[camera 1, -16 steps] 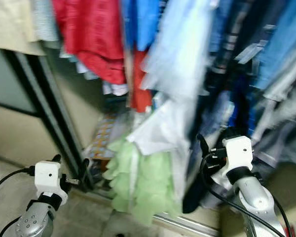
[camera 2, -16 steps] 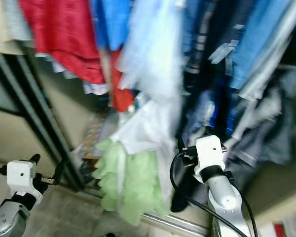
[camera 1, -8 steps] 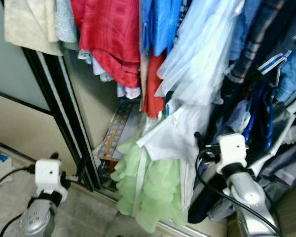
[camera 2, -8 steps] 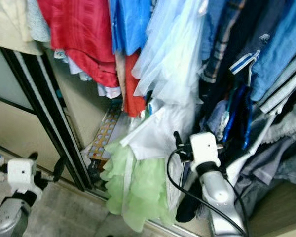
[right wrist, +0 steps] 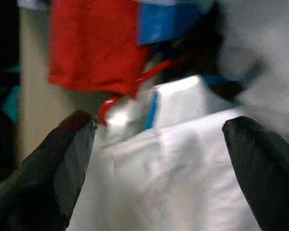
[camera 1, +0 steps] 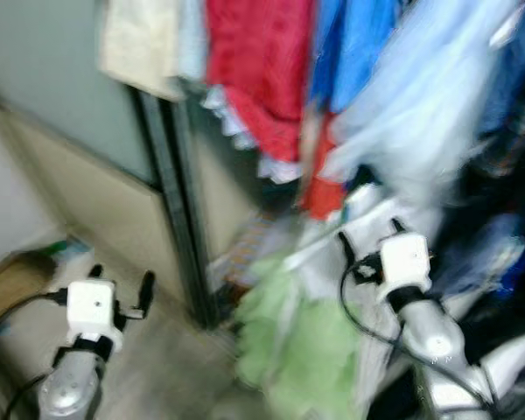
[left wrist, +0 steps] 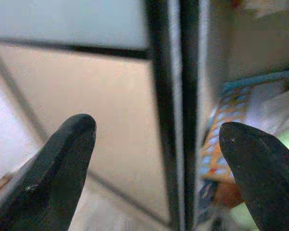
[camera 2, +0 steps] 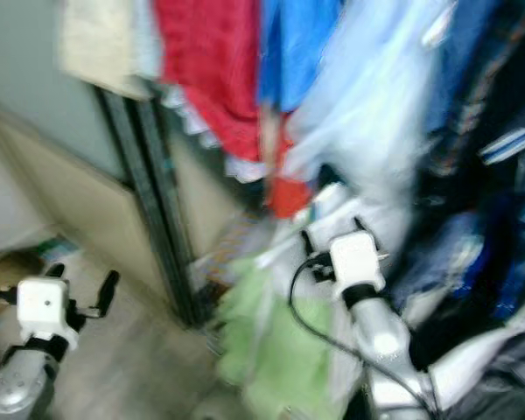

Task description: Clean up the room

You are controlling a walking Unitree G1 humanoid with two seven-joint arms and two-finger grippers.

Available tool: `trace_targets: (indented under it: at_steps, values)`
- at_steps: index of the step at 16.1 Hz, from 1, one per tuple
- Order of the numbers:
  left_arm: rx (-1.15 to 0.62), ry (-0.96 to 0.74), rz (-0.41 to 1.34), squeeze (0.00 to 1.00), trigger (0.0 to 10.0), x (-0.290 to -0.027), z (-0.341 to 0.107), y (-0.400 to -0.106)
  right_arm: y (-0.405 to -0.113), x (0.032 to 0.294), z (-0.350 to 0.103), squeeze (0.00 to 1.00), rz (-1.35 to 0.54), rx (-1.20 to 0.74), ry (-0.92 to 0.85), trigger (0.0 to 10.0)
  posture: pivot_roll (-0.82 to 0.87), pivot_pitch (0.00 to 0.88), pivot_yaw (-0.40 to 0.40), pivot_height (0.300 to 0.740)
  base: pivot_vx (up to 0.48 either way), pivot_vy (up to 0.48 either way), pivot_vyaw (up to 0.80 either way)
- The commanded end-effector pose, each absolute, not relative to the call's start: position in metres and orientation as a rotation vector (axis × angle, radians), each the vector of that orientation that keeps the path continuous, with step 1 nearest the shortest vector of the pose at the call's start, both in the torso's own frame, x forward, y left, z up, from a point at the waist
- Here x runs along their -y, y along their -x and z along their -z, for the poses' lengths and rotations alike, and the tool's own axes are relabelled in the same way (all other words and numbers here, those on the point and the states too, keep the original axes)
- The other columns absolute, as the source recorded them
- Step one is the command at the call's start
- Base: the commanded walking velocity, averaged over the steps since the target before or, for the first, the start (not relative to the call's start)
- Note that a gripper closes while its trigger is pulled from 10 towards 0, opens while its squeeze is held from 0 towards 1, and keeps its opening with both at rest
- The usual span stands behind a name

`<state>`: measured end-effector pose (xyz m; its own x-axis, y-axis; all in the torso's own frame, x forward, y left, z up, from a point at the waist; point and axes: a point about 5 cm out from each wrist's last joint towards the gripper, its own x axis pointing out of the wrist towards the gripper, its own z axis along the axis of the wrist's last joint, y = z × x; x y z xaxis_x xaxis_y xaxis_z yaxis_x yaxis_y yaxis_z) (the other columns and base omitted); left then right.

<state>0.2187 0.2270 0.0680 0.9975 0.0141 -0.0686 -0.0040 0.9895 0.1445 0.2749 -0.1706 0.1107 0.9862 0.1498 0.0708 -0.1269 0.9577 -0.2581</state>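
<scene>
Before the open wardrobe, I am holding both arms raised: left gripper (camera 1: 118, 289) spread empty near the black door frame (camera 1: 179, 219), right gripper (camera 2: 332, 232) spread, seemingly nearing the white garment (right wrist: 183, 159) under hanging clothes (camera 1: 262, 79).

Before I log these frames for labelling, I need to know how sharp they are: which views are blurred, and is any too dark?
Both eye views are smeared by motion blur: the hanging red garment and green ruffled garment lose their edges. Left wrist view is sharper on the black door frame; the left gripper fingertips are soft. Right wrist view is soft on the white cloth past the right gripper. None is dark.
</scene>
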Motion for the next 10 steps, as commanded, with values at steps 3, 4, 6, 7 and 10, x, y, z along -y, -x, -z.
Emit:
trace_targets:
  at_steps: [3, 4, 6, 7, 10]
  values:
    - [-0.073, -0.158, -0.024, 0.0, 10.0, -0.231, -0.068, -0.208, -0.258, 0.176, -0.108, 0.0, -0.124, 0.065, 0.207, 10.0, 0.07, 0.039, -0.03, 0.74, 0.0, 0.0, 0.0]
    - [-0.076, -0.16, -0.025, 0.0, 10.0, -0.231, -0.067, -0.207, -0.255, 0.177, -0.107, 0.0, -0.128, 0.062, 0.218, 10.0, 0.06, 0.033, -0.031, 0.74, 0.0, 0.0, 0.0]
    - [-0.085, -0.161, -0.042, 0.0, 10.0, -0.231, -0.065, -0.205, -0.242, 0.183, -0.099, 0.0, -0.151, 0.032, 0.264, 10.0, 0.06, 0.028, -0.024, 0.74, 0.0, 0.0, 0.0]
    - [-0.084, -0.149, -0.057, 0.0, 10.0, -0.234, -0.065, -0.206, -0.244, 0.188, -0.101, 0.0, -0.143, 0.034, 0.272, 10.0, 0.06, 0.036, -0.023, 0.74, 0.0, 0.0, 0.0]
    - [-0.088, -0.138, -0.064, 0.0, 10.0, -0.236, -0.066, -0.205, -0.251, 0.196, -0.104, 0.0, -0.127, 0.036, 0.293, 10.0, 0.06, 0.041, -0.017, 0.74, 0.0, 0.0, 0.0]
